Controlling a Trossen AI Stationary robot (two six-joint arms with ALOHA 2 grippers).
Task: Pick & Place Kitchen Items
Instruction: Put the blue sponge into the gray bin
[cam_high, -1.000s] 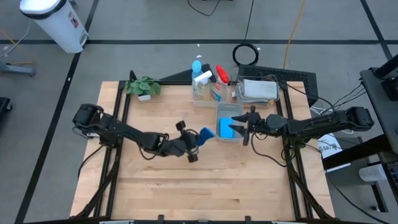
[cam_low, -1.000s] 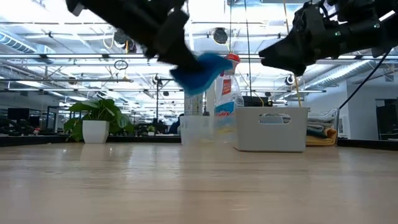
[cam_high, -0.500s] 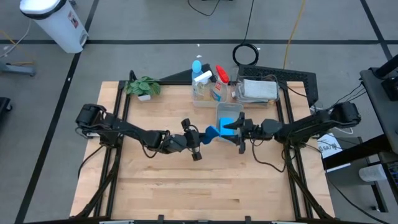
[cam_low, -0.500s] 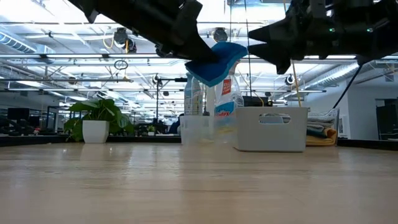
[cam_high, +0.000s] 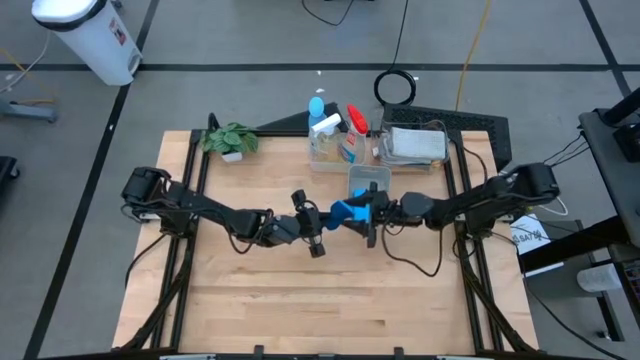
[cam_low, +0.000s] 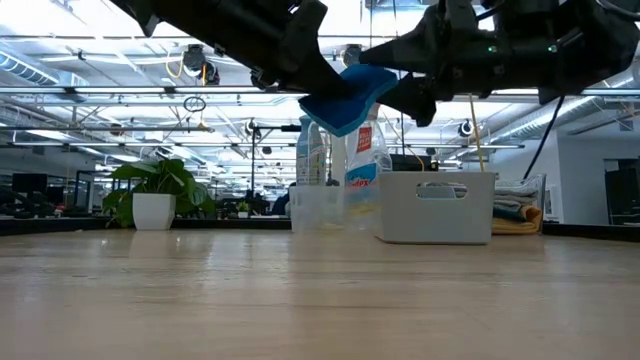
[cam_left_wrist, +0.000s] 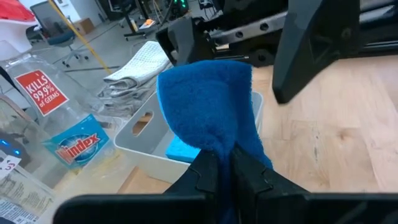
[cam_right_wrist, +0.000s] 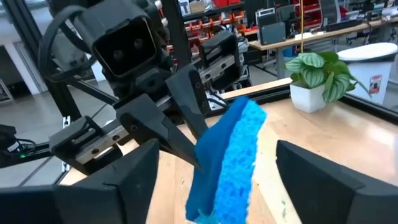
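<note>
I'm in the middle of a hand-to-hand pass: my left hand (cam_high: 322, 222) is pinched tight on the lower edge of a wavy blue sponge (cam_high: 346, 212), holding it up in the air over the middle of the surface (cam_high: 300, 300), just in front of the light grey bin (cam_high: 368, 176) that already has another blue sponge in it. My right hand (cam_high: 371, 219) has its 2 fingers spread wide, 1 on each side of the sponge's free end, as the right wrist view shows with the sponge (cam_right_wrist: 231, 158) standing between them; I can't tell that either pad is touching it. I judge the pick is done and the transfer is not: the sponge hangs from the left hand alone. Next I'd need to close the right hand squarely on the free end, clear of the left fingertips, confirm the grip, and only then let the left hand go. The spray bottles (cam_high: 335, 128) and folded cloths (cam_high: 416, 146) sit at the back of the surface, near the potted plant (cam_high: 231, 139).
</note>
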